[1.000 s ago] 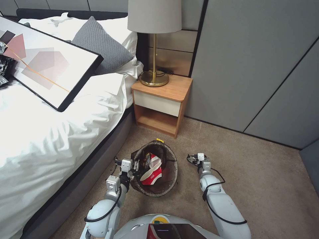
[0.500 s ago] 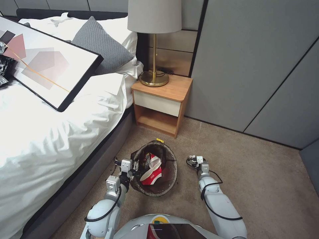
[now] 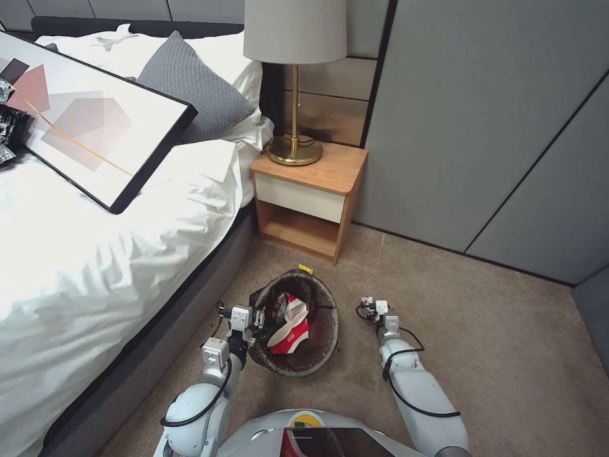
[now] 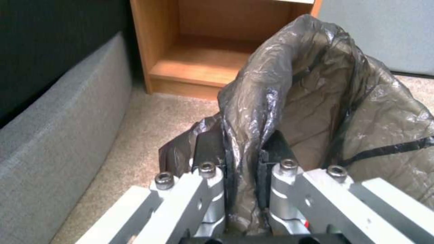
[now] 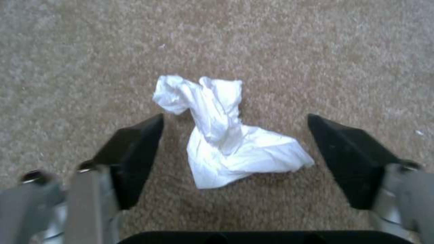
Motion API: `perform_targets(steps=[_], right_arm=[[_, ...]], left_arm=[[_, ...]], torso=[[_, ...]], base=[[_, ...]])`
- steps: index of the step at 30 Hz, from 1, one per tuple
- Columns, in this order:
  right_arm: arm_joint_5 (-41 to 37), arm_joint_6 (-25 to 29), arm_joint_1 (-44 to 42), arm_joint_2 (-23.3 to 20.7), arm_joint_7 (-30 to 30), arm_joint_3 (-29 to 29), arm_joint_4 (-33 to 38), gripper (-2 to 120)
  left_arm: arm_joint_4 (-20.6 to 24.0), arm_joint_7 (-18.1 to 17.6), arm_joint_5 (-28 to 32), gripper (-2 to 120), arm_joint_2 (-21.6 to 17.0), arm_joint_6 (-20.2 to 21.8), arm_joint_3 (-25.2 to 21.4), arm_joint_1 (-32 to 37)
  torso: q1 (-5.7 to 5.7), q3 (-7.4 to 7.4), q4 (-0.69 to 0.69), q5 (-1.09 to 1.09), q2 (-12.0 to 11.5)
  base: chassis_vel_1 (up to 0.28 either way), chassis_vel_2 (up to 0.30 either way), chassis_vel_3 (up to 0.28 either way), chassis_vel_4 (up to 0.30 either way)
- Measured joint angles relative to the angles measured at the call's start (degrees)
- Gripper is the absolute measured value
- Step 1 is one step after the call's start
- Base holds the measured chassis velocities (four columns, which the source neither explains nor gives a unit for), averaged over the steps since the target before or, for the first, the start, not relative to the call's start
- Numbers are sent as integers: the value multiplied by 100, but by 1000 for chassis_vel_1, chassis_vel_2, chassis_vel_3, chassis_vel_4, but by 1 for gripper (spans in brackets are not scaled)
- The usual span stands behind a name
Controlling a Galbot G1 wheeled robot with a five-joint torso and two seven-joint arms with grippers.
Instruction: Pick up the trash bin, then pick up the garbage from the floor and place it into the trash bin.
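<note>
Bin held at the rim, a white scrap framed for picking

At lower centre of the head view, the trash bin (image 3: pixel 295 324) is held by the left claw (image 4: pixel 242 149), clamped on its bagged rim. A red-and-white cup (image 3: pixel 288 330) lies inside. The right claw (image 5: pixel 235 152) is spread wide above a crumpled white scrap (image 5: pixel 226 142) on the carpet (image 5: pixel 316 51). The thin scrap could be missed or pushed into the pile if the claw shuts too high.
</note>
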State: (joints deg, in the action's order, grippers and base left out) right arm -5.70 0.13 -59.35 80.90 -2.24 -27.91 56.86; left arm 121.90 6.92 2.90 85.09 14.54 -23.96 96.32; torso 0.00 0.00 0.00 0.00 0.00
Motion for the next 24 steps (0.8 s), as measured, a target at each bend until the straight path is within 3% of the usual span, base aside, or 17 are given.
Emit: perform_targets(steps=[18,24], right_arm=[[60,295,118,3,133,-21,-339,5],[69,357,146,1,146,-17,-365,0]], left_arm=[[7,0,-11,7,-14,-14,1,24],[6,1,-3,7,-21,-6,-4,-8]], torso=[[0,0,0,0,0],[0,0,0,0,0]], base=[[0,0,0,0],[0,0,0,0]])
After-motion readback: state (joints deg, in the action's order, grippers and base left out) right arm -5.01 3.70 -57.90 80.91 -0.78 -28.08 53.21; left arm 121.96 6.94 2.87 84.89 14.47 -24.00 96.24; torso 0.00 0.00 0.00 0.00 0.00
